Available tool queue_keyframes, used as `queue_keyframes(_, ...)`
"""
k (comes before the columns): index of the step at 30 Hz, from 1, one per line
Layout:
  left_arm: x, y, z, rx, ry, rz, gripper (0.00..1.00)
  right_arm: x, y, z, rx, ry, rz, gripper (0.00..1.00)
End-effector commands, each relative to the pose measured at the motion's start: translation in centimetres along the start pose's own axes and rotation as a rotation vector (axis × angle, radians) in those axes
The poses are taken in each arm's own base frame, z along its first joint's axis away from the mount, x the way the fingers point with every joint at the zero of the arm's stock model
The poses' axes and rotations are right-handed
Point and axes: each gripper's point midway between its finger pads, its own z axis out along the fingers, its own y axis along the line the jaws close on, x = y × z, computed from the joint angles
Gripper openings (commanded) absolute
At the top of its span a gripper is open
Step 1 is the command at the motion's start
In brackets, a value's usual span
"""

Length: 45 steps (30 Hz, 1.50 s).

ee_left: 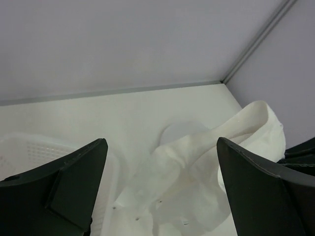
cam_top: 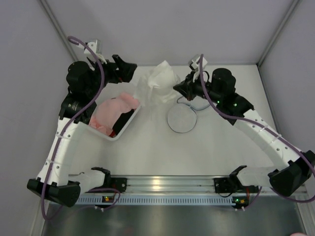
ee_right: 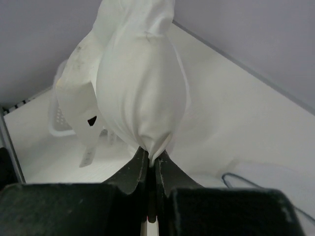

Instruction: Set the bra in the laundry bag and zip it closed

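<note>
There is one white bra, one round mesh laundry bag and one clear plastic bin. Two other fabric pieces show: one pink cloth and one black-and-red item. Two arms are in view, the left arm and the right arm, with one two-finger gripper each: left gripper, right gripper.

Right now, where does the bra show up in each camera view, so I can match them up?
Top external: the bra is a white heap at top centre.
Left wrist: lower centre, rising towards the right edge.
Right wrist: it fills the upper centre, pinched by the right gripper.
Shared landmark: the clear plastic bin, left of the bra in every view.
</note>
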Motion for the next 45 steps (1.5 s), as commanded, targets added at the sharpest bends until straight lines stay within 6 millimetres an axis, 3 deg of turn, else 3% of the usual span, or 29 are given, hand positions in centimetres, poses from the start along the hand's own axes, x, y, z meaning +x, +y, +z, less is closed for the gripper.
queue_keyframes(1, 1.3, 4.3, 0.4, -0.214, 0.012, -0.004, 0.99, -1.1, -3.6, -2.3, 0.292, 0.046, 0.077, 0.0)
queue_keyframes(5, 2.9, 5.4, 0.8, -0.265, 0.041, -0.059, 0.99, 1.6, -6.9, -4.4, 0.518, 0.161, 0.105, 0.0)
queue_keyframes(8, 6.2, 5.5, 2.1, -0.26, 0.117, -0.107, 0.97, 3.3, -8.4, -5.3, 0.62, 0.217, 0.116, 0.0)
queue_keyframes(11, 11.1, 5.0, 3.8, -0.258, 0.229, -0.14, 0.95, 4.2, -9.5, -5.5, 0.684, 0.254, 0.115, 0.0)
queue_keyframes(14, 15.1, 3.0, 5.7, -0.194, 0.3, -0.153, 0.95, 4.2, -10.3, -5.5, 0.72, 0.272, 0.104, 0.0)
queue_keyframes(15, 16.1, 1.5, 6.1, -0.136, 0.32, -0.158, 0.95, 4.0, -10.6, -5.7, 0.729, 0.274, 0.092, 0.0)
queue_keyframes(18, 19.3, 0.0, 7.1, -0.046, 0.377, -0.179, 0.95, 3.6, -11.1, -7.0, 0.759, 0.278, 0.088, 0.0)
queue_keyframes(21, 21.6, 0.3, 7.6, -0.029, 0.401, -0.176, 0.96, 2.9, -10.9, -8.3, 0.758, 0.258, 0.09, 0.0)
queue_keyframes(25, 24.9, 0.8, 8.7, -0.012, 0.451, -0.185, 0.96, 0.0, -8.3, -9.9, 0.643, 0.163, 0.092, 0.0)
queue_keyframes(28, 27.3, 1.1, 9.8, -0.007, 0.487, -0.183, 0.96, -0.5, -7.5, -11.2, 0.628, 0.151, 0.089, 0.0)
queue_keyframes(37, 34.0, 1.2, 10.5, -0.009, 0.6, -0.203, 0.96, 1.2, -7.5, -13.6, 0.688, 0.198, 0.1, 0.0)
queue_keyframes(45, 37.8, 1.4, 10.2, 0.006, 0.646, -0.26, 0.94, 2.5, -7.9, -14.5, 0.731, 0.226, 0.098, 0.0)
